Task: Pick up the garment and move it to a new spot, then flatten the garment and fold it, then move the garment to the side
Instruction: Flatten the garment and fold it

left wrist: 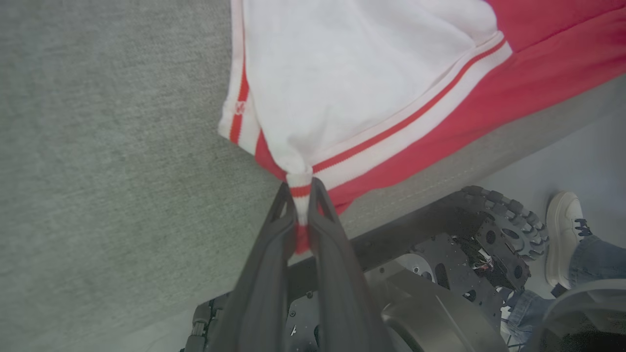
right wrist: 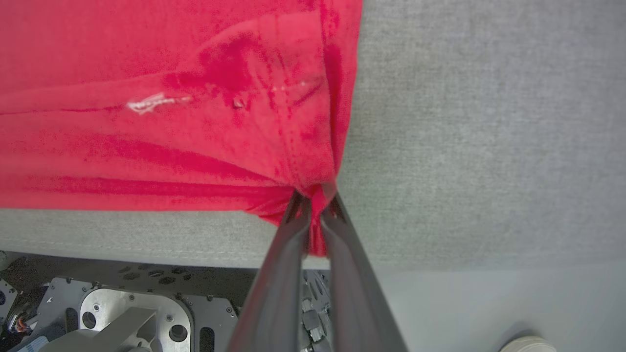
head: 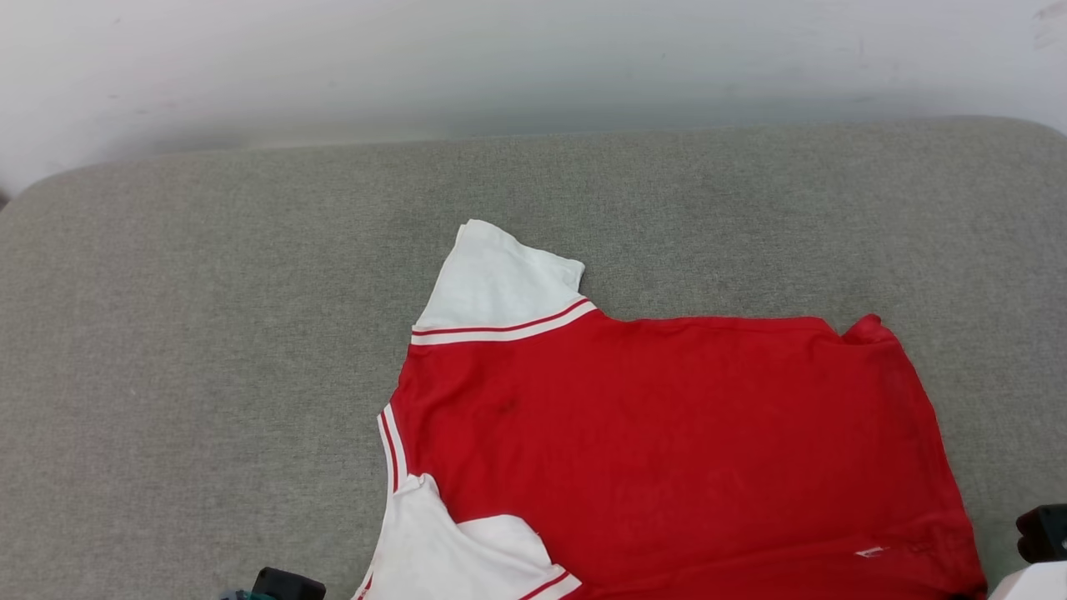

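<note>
The garment (head: pixel 667 442), a red T-shirt with white sleeves and striped seams, lies spread on the grey cushioned surface (head: pixel 208 350), its near edge at the surface's front. In the left wrist view my left gripper (left wrist: pixel 302 188) is shut on the striped seam of the near white sleeve (left wrist: pixel 352 83). In the right wrist view my right gripper (right wrist: pixel 315 193) is shut on the bunched red hem corner of the garment (right wrist: pixel 171 122), close to a small white logo (right wrist: pixel 146 103). The far sleeve (head: pixel 496 279) lies flat, pointing away from me.
The surface's front edge runs just beneath both grippers, with the robot's base and a knobbly wheel (left wrist: pixel 508 215) below it. A person's white shoe (left wrist: pixel 562 234) and jeans leg stand on the floor nearby. A pale wall (head: pixel 533 58) backs the surface.
</note>
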